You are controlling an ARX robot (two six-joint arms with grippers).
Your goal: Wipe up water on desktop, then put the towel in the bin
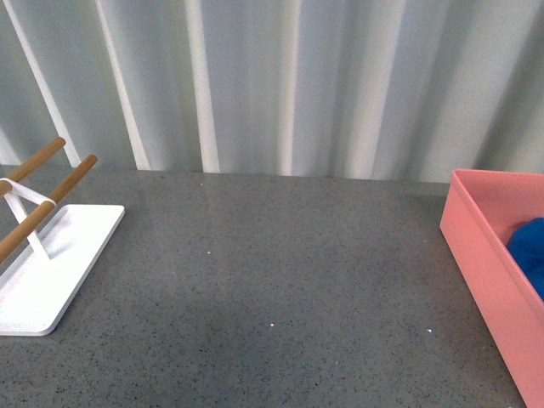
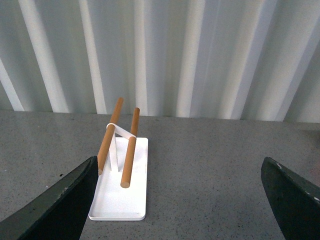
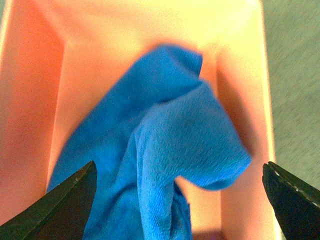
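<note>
The blue towel (image 3: 165,150) lies crumpled inside the salmon-pink bin (image 3: 30,100). In the front view the bin (image 1: 480,255) stands at the right edge of the dark grey speckled desktop (image 1: 272,263), with a bit of the towel (image 1: 531,251) showing in it. My right gripper (image 3: 180,200) hangs open just above the towel, its fingers apart on either side and holding nothing. My left gripper (image 2: 182,195) is open and empty above the desktop (image 2: 210,165). Neither arm shows in the front view. No water shows on the desktop.
A white rack base with two wooden bars (image 1: 42,246) stands at the left of the desktop; it also shows in the left wrist view (image 2: 122,170). A pale corrugated wall (image 1: 272,85) runs behind the desktop.
</note>
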